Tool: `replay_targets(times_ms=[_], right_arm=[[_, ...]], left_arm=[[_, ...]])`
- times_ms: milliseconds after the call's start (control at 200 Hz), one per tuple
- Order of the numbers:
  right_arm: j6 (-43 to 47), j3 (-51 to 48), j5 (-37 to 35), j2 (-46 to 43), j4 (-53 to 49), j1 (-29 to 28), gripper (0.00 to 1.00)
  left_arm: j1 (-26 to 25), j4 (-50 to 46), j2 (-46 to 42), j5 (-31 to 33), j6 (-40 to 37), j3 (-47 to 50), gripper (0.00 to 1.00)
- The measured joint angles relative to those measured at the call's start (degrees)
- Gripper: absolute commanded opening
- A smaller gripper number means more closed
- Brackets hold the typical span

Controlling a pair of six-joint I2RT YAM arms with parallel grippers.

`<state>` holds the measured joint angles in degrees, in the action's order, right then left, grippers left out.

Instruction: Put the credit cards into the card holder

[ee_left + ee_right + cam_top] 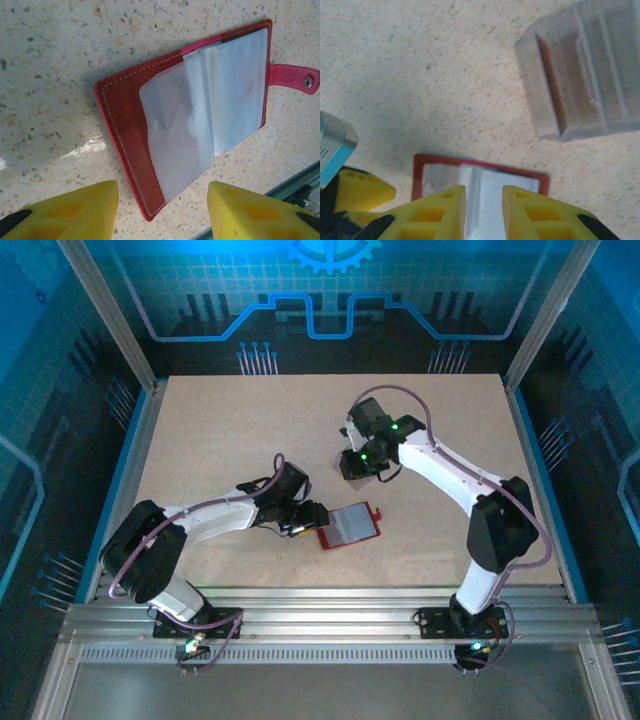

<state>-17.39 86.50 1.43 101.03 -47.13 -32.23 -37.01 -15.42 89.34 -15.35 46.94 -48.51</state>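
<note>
Lying before left pincer (162,200): card holder (200,110)

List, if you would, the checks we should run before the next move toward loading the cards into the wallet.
1. Card holder lying open, pockets up: ok.
2. Snap tab clear of the pockets: ok.
3. Credit cards located, brownish, inside the clear plastic box: ok.
4. Card in the right gripper: not ok; jaws narrowly apart, nothing visible between them.
5. Left gripper steadying the card holder: not ok; open, fingers either side of its near corner, not clamped.
</note>
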Motion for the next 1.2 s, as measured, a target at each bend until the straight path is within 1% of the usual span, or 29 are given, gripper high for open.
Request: replay_targets(times_ms=[100,195,330,525,740,1026,1201], right_arm=[[2.1,3.17,-3.74,3.41,-1.9,-0.17,0.36],[3.63,6.03,-6.75,7.06,-3.63,-0.68,0.38],[5.97,9.9,-10.27,11.58,-5.38,-1.75,0.34],[8.11,15.02,-13.46,15.41,-7.34,-2.99,0.34],[9.92,20.06,-16.39,19.91,-9.09,-3.08,0.32],[11.3,22.29,-19.1,24.7,-10.73,-3.08,0.32],[11.87,22.88,-19.93,25.57,-11.17,-3.06,0.31]], left_arm=[[-0.02,-0.35,0.66,1.14,-0.48,-0.11,0.48],[-0.02,-0.83,1.38,1.88,-0.57,-0.11,0.47],[-0.02,-0.81,2.4,2.51,-0.59,-0.11,0.47],[-0.04,-0.59,3.61,2.71,-0.59,-0.09,0.47],[-0.31,-0.37,5.07,2.69,-0.57,-0.09,0.47],[-0.31,0.76,5.22,2.69,-0.57,-0.09,0.47],[-0.31,1.18,5.29,2.67,-0.52,0.35,0.46]])
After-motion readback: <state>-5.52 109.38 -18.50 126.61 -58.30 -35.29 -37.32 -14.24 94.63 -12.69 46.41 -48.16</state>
